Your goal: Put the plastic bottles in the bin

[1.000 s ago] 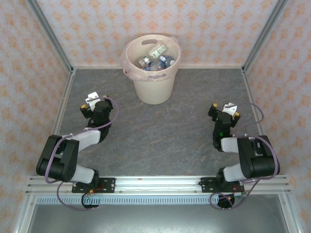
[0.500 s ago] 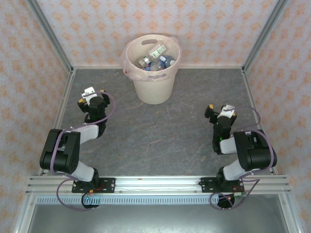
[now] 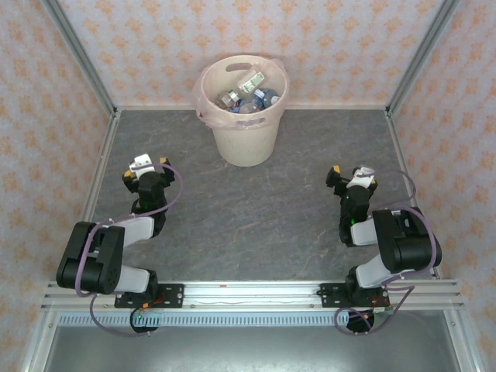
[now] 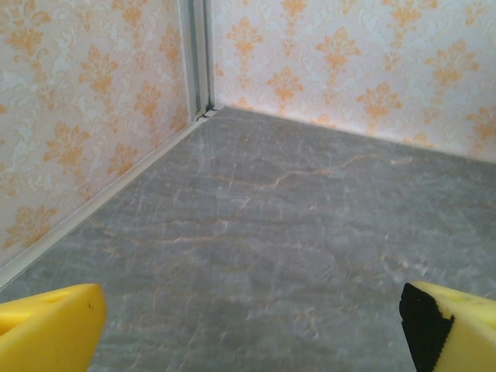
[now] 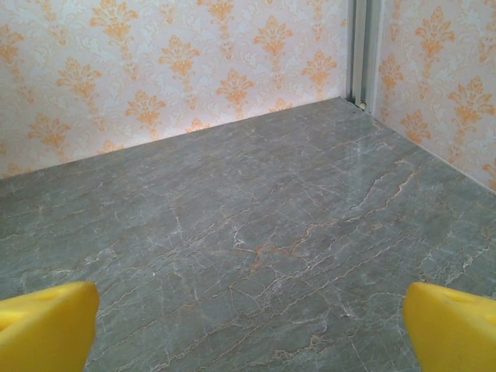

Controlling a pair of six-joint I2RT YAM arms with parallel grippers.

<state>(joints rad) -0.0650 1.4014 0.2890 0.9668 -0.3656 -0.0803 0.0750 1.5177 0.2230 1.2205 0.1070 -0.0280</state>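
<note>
At twelve o'clock on the table [image 3: 256, 209], close to the back wall [image 3: 333, 46], the bin [image 3: 246, 143] stands upright. The bottles [image 3: 246, 94] lie heaped inside it, below the rim: mostly clear plastic, with some blue and a pale label showing. A thin liner [image 3: 201, 108] folds out over the rim. Toward nine o'clock on the table, well apart from the bin, is the left end effector [image 3: 146, 165]. In its wrist view the yellow fingers [image 4: 50, 325] are spread wide, released, with bare grey table between them. Toward three o'clock is the right end effector [image 3: 353, 177], likewise released. Its yellow fingers [image 5: 46, 325] are far apart, with veined grey table between them. Orange-patterned side walls [image 3: 39, 116] flank the table at nine and three o'clock.
</note>
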